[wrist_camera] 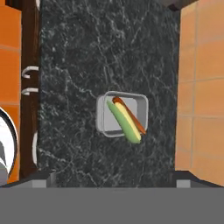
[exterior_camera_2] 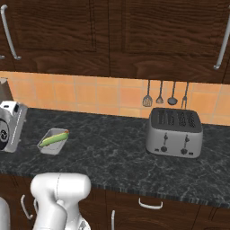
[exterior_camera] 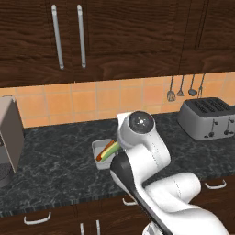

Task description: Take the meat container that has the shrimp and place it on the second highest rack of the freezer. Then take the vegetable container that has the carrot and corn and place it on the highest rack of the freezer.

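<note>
A small grey tray [wrist_camera: 139, 106] lies on the dark stone counter [wrist_camera: 78, 57] and holds the carrot and corn [wrist_camera: 125, 120]: a yellow-green cob with a thin orange-red stick beside it. The same tray [exterior_camera: 98, 148] sits just left of my arm's upper joint, and the tray [exterior_camera_2: 53, 142] also appears at the counter's left. My gripper [wrist_camera: 113, 177] hangs high above the tray, looking straight down at it. It is open and holds nothing, with one fingertip [wrist_camera: 43, 177] near each side of the hand view. The shrimp, the freezer and its racks are out of view.
A silver toaster [exterior_camera: 206, 118] [exterior_camera_2: 175, 132] stands at the counter's right. Utensils [exterior_camera_2: 164, 96] hang on the orange tiled wall. A grey appliance [exterior_camera: 9, 137] stands at the left end. Dark wood cupboards [exterior_camera: 69, 36] hang above the counter, with drawers below it.
</note>
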